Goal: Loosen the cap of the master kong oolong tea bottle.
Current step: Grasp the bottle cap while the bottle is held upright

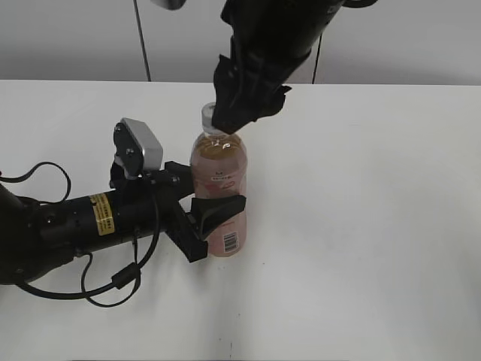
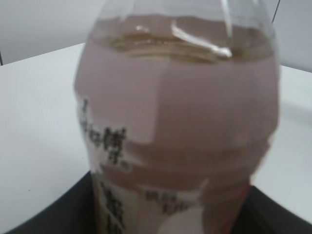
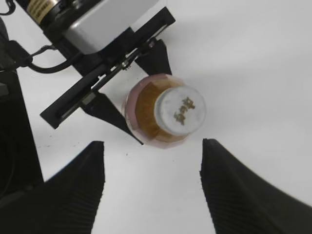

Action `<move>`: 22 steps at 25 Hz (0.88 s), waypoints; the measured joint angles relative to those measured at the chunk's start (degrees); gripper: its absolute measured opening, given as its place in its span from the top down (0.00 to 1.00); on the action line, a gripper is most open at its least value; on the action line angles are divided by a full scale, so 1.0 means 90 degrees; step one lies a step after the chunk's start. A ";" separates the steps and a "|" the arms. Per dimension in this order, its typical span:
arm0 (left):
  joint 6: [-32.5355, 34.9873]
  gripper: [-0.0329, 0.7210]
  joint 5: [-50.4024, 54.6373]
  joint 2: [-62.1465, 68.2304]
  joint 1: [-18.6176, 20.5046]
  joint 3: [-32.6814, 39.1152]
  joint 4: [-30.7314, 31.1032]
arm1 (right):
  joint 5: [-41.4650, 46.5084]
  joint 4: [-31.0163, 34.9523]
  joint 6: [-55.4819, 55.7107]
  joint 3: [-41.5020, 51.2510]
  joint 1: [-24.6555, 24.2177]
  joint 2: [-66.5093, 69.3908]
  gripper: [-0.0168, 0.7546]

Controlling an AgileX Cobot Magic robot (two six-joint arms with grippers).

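The master kong oolong tea bottle (image 1: 219, 197) stands upright on the white table (image 1: 361, 226), amber tea inside, pink label with a barcode. Its white cap (image 1: 208, 115) is partly hidden by my right arm in the exterior view. My left gripper (image 1: 203, 214) is shut on the bottle's body from the left; the bottle (image 2: 175, 126) fills the left wrist view. My right gripper (image 3: 152, 146) is open and empty, hovering above. From above, the cap (image 3: 180, 110) lies just beyond its fingertips, with a dark mark on top, over the bottle's shoulder (image 3: 144, 114).
The left arm (image 1: 68, 226) lies along the table at the left with looping black cables (image 1: 120, 282). The right arm (image 1: 263, 53) comes down from the top. The table's far edge meets a grey wall (image 1: 75, 37).
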 joint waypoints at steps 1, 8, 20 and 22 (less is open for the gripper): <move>0.0000 0.43 0.0000 0.0000 0.0000 0.0000 0.0000 | -0.0101 -0.0017 -0.0011 -0.0020 0.0000 0.0024 0.37; 0.0000 0.43 0.0000 0.0000 0.0000 0.0000 0.0000 | -0.0267 -0.0065 0.0740 -0.0314 0.0015 0.0427 0.39; 0.0000 0.43 0.0000 0.0000 0.0000 0.0000 0.0000 | 0.0661 -0.0350 0.5206 -0.0967 0.0015 0.0657 0.53; 0.0000 0.43 0.0000 0.0000 0.0000 0.0000 0.0000 | 0.0772 -0.0350 0.5407 -0.0967 0.0015 0.0665 0.53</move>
